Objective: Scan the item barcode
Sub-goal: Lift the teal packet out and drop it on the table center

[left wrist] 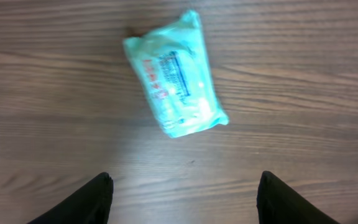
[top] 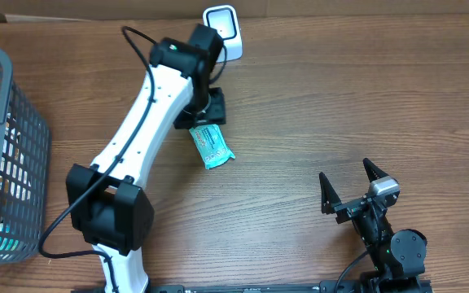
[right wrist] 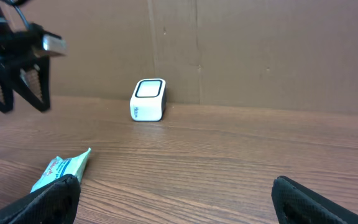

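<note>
My left gripper (left wrist: 185, 182) hangs open and empty over the packet (left wrist: 176, 74), which lies flat on the table (top: 316, 98) near the scanner (top: 222, 31), the right gripper (top: 345, 172) open well apart, so I fear a careless pinch slides the slick wrapper or covers its barcode.

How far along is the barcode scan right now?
Done: the teal packet lies on the table, out of the basket, near the scanner. In hand: the left tool hovers open above it, gripping nothing; the right tool rests open, idle. Left: whether it has been scanned can't be told.
</note>
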### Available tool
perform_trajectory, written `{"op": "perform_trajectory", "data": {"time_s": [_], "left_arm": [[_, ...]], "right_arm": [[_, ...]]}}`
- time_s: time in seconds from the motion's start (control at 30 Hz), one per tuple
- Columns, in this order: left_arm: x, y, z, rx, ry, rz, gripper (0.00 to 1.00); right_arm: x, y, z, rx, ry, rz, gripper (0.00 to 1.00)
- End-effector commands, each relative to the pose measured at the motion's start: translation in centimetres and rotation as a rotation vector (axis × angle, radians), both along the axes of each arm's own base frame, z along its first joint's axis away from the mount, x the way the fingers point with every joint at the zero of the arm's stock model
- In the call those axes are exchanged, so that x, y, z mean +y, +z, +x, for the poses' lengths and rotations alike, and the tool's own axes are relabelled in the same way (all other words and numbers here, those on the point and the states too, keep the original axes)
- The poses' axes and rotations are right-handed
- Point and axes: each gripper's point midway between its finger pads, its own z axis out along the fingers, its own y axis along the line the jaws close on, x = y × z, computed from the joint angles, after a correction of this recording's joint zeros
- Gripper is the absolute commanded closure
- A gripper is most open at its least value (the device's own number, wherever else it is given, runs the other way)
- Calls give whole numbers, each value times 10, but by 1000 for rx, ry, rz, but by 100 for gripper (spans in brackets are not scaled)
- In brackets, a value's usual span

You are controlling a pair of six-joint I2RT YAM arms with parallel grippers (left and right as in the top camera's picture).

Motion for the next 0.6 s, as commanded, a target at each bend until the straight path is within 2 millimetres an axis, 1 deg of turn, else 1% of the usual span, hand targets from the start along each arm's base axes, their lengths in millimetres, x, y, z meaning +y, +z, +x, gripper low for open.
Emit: {"op": "perform_trajectory", "data": {"time_s": [0.0,0.1,0.17,0.3,0.37,0.4,0.43,0.53,0.57], "left_arm": [[33,53,18,-123,82,40,41],[63,92,17,-191,144,72,41],[87,119,14,-243,197,91,41],[145,166,2,-359,324,126,40],[176,181,-8,-398,408,143,39],[198,188,-16,-416,464,155,39],[233,196,-28,-433,554,178,39],[285,201,-49,-432,679,225,39],[303,201,-58,-428,738,237,41]], "right_arm": [[-1,-2,0,-4,-4,3,0],[-1,-2,0,-4,-3,3,0],[-1,-2,0,-4,-4,3,0],[-1,-2,0,-4,-3,3,0],[-1,-2,0,-4,-3,3,0],[-1,-2,0,-4,-4,3,0],[-1,-2,0,-4,-3,3,0],[-1,-2,0,-4,-3,3,0],[-1,-2,0,-4,-3,3,0]]}}
